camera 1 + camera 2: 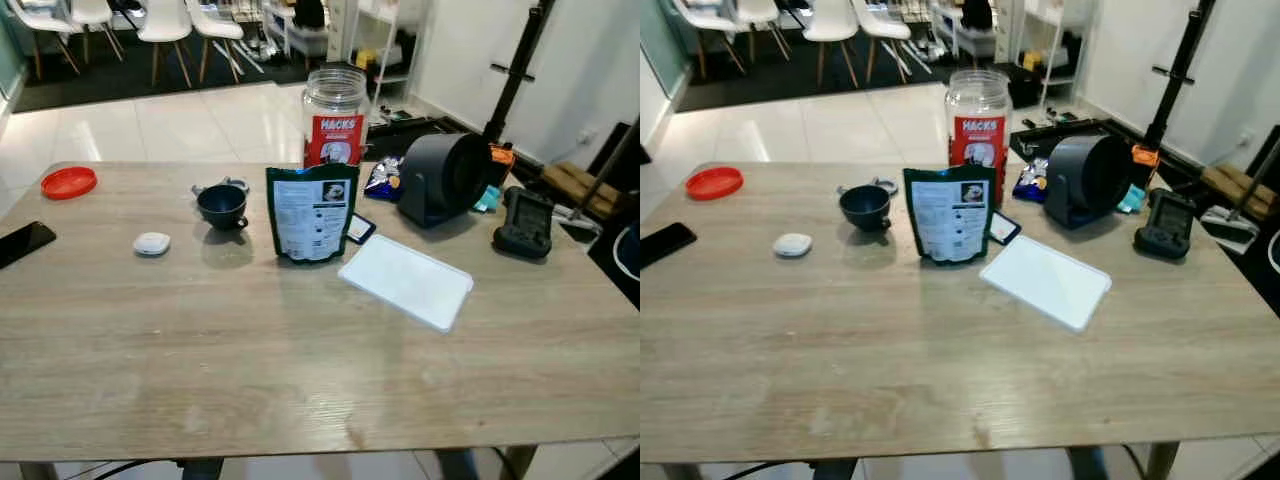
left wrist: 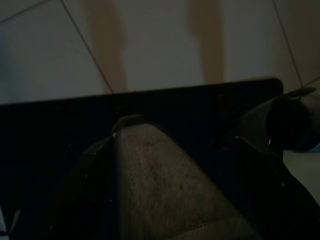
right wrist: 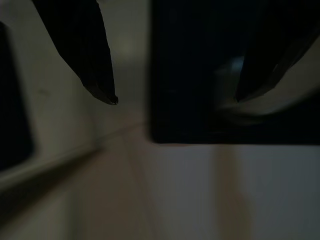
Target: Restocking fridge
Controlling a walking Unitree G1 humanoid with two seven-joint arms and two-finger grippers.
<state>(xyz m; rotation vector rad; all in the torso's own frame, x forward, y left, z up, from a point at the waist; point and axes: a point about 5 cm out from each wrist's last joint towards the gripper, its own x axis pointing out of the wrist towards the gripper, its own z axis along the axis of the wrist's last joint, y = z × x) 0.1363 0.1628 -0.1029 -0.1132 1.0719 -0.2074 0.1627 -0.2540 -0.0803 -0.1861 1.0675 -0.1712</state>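
Dark green pouch [image 1: 312, 213] stands upright on table [image 1: 250, 360]; right gripper [image 3: 175, 100] fingers parted, empty

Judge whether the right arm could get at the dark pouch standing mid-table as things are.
Probably yes: the pouch stands upright with bare table on the robot's side. The jar sits behind it, out of the way.

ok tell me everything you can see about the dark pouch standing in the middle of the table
The dark pouch is a glossy stand-up bag, dark green-black, with a white printed label panel and a small picture near its top corner. It stands upright near the middle of the wooden table, top edge sealed and slightly wavy. The Hacks jar stands behind it, a dark cup on its left, a white tray lies on its right.
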